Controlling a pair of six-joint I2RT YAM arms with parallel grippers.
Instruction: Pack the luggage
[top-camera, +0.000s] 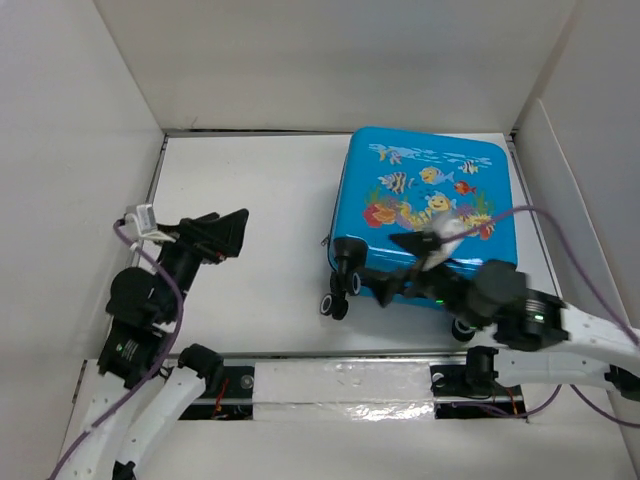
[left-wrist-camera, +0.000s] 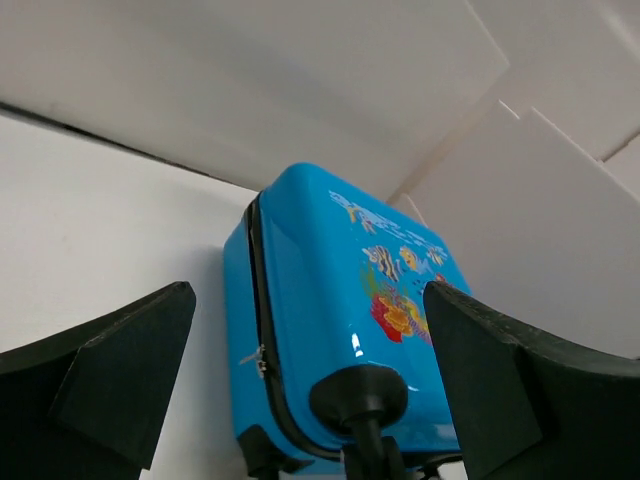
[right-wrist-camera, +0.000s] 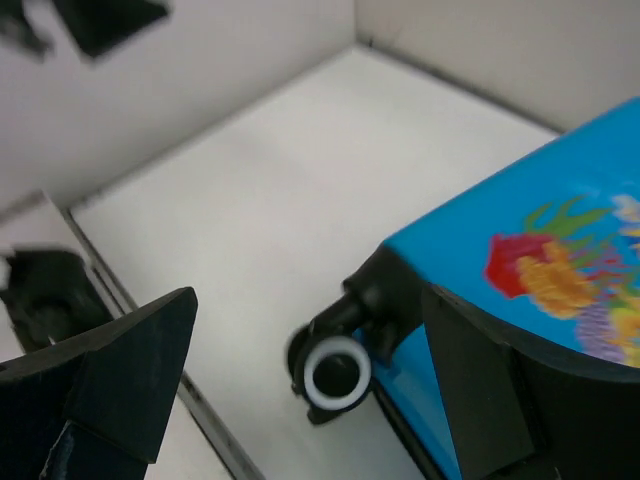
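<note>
Suitcase (top-camera: 430, 200) lies flat on the far-right part of the table (top-camera: 250, 190). It's shut, fish-print shell facing up, wheels pointing to the near edge. Back edge sits just beside the far wall (top-camera: 330, 60), right side near the right-hand wall. Zip (left-wrist-camera: 259, 360) runs closed along the left side seam, as far as the left wrist view shows. Near-left wheel (right-wrist-camera: 335, 372) is black with a white ring and sticks out past the corner of the shell.

Right gripper (top-camera: 388, 268) hangs over the suitcase's near-left corner, fingers spread wide and holding nothing. Its wrist view looks down past that corner, with the wheel showing in the gap between the fingers. Cannot tell if a finger touches the shell.

Left gripper (top-camera: 238, 235) is well apart from the suitcase, over the left half of the table and pointed toward it. Fingers also spread wide, holding nothing.
</note>
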